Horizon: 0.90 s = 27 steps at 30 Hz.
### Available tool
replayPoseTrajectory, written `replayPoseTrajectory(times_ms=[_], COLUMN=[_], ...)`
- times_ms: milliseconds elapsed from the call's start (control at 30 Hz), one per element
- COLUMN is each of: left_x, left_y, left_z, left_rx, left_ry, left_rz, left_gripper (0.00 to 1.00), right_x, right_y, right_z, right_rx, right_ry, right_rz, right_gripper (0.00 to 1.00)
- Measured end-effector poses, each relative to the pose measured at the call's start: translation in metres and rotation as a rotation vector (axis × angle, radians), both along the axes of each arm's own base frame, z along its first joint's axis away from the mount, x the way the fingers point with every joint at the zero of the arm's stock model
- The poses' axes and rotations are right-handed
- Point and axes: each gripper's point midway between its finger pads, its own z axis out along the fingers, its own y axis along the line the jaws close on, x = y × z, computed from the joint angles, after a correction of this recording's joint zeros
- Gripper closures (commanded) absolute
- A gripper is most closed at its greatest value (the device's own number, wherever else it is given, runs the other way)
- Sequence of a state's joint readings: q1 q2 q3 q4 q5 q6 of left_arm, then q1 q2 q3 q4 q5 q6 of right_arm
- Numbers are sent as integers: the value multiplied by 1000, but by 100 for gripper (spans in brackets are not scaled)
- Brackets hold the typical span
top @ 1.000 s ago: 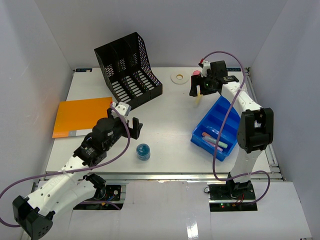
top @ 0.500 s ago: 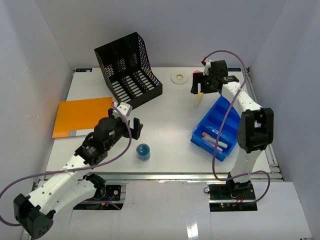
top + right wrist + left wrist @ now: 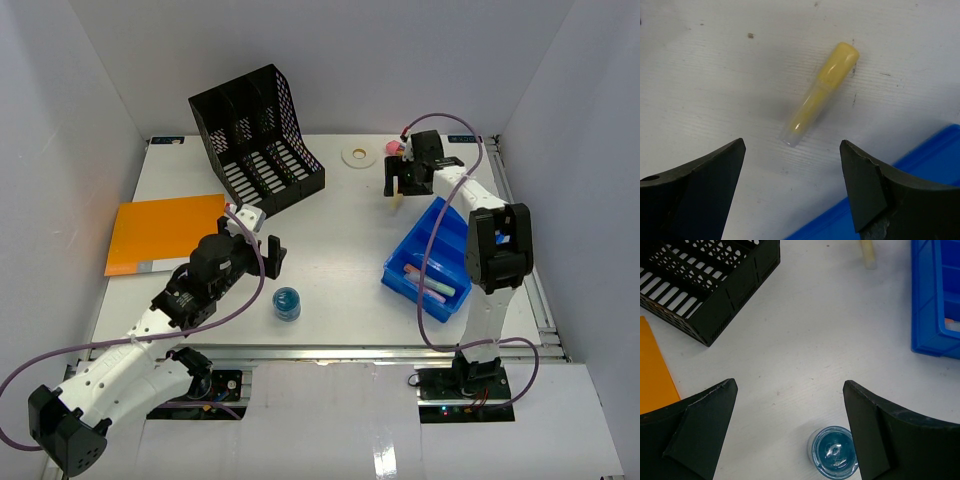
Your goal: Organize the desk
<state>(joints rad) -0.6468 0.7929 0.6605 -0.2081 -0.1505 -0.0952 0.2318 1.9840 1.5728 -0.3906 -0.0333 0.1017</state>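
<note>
- top external: the right gripper point(image 3: 397, 183) has swung slightly left and dropped toward the yellow marker point(image 3: 398, 197), which lies on the desk point(image 3: 340, 225) just beyond the blue bin point(image 3: 447, 215). the left gripper point(image 3: 258, 238) has hardly moved and waits near the blue jar point(image 3: 286, 303).
- left wrist: the left gripper point(image 3: 790, 390) has its jaws spread wide with nothing in them. the jar point(image 3: 834, 456) stands low between the fingers, untouched.
- right wrist: the right gripper point(image 3: 792, 144) has open jaws that have narrowed a little and grip nothing. the marker point(image 3: 820, 92) lies loose just ahead of the tips. it looks like a pick is being lined up, probably for the bin.
</note>
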Motion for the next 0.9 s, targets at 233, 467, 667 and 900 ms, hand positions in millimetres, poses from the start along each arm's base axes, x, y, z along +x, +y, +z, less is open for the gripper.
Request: replayPoseTrajectory(times_ms=[233, 467, 667, 900], left_x=[0, 0, 1, 2], left_y=[0, 0, 1, 1], left_z=[0, 0, 1, 1], left_rx=[0, 0, 0, 0], left_ry=[0, -1, -4, -7], left_rz=[0, 0, 5, 10], left_gripper=[2, 2, 2, 2], right_x=[5, 10, 22, 35], right_y=[-3, -6, -4, 3], right_z=[-46, -63, -54, -51], right_rx=[-95, -143, -147, -145], right_ry=[66, 85, 52, 22], right_rz=[-34, -51, -62, -65], right_gripper=[19, 19, 20, 20])
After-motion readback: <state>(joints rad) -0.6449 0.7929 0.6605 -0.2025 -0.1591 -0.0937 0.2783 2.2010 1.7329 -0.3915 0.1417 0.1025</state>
